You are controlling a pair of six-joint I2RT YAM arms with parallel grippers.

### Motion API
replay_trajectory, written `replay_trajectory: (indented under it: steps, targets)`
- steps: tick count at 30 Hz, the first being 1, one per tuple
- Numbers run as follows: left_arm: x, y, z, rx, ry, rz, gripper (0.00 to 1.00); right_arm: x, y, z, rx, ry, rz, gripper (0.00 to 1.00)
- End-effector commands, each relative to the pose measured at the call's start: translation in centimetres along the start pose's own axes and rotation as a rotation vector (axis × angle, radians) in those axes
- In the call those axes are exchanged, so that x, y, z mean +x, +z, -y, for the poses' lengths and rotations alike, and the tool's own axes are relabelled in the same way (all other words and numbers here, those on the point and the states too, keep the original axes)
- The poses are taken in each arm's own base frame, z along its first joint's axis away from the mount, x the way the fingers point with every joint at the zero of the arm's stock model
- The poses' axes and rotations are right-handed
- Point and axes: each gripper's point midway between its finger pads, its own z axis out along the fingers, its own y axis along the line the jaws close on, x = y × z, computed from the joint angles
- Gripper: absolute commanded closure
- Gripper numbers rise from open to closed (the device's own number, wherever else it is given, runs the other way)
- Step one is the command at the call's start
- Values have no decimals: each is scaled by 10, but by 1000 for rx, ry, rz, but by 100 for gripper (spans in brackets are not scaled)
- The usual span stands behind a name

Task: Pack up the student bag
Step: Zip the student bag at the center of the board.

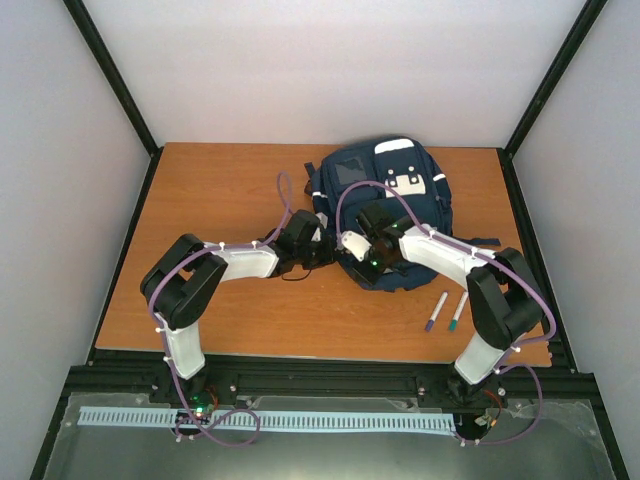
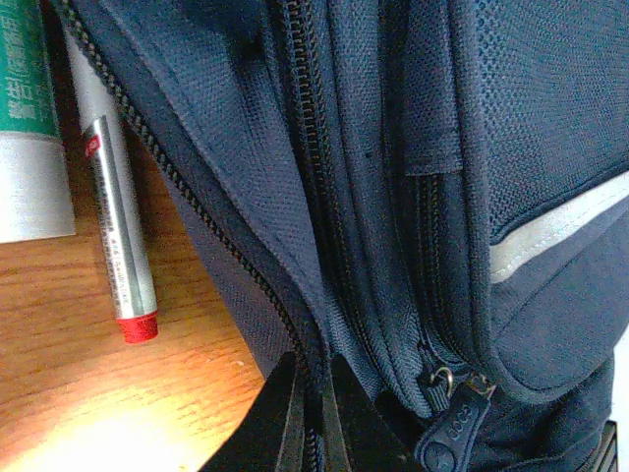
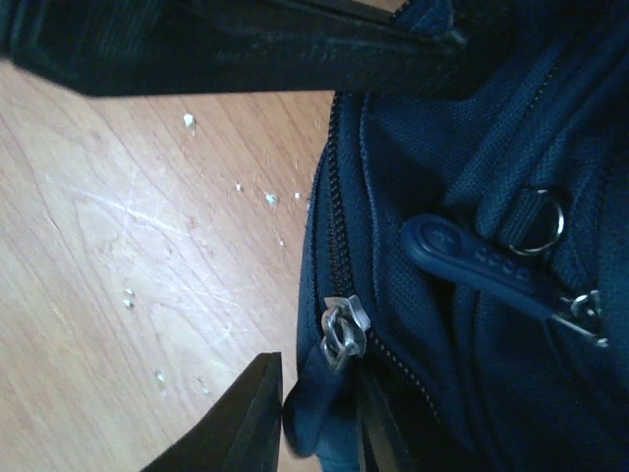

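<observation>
The student bag [image 1: 385, 190], a navy backpack with white patches, lies on the wooden table [image 1: 220, 200] at the back middle. Both grippers are at its near end. My left gripper [image 2: 313, 423] is shut on the bag's open zipper edge [image 2: 295, 324], with the zipper tape pinched between the two dark fingers. In the top view it [image 1: 322, 250] sits at the bag's left near corner. My right gripper [image 3: 319, 423] is closing round the navy rubber pull tab [image 3: 313, 413] that hangs from a metal zipper slider [image 3: 342, 329]. In the top view it [image 1: 358, 250] is just right of the left one.
A silver marker with a red cap [image 2: 118, 226] and a white-and-green tube [image 2: 29, 128] lie on the wood beside the bag's flap. Two markers, one with a purple cap [image 1: 436, 311] and one with a green cap [image 1: 458, 311], lie near the right arm. A dark finger of my left gripper crosses above the right gripper.
</observation>
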Motion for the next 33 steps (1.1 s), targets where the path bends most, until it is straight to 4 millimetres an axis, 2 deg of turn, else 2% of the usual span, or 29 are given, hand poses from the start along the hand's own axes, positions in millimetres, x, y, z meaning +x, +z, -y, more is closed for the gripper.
replay_trajectory:
  steps: [1,13,23,33]
  targets:
    - [-8,-11,32,76,50,21,99,-9,-12,7,62,-14,27,82]
    - [-7,-9,19,35,62,36,99,13,-20,6,87,-18,-22,97]
    - [-8,-14,5,3,59,77,99,53,-22,7,75,15,-123,97]
    - [-14,-14,-7,-22,53,101,99,80,-49,20,108,43,-180,97]
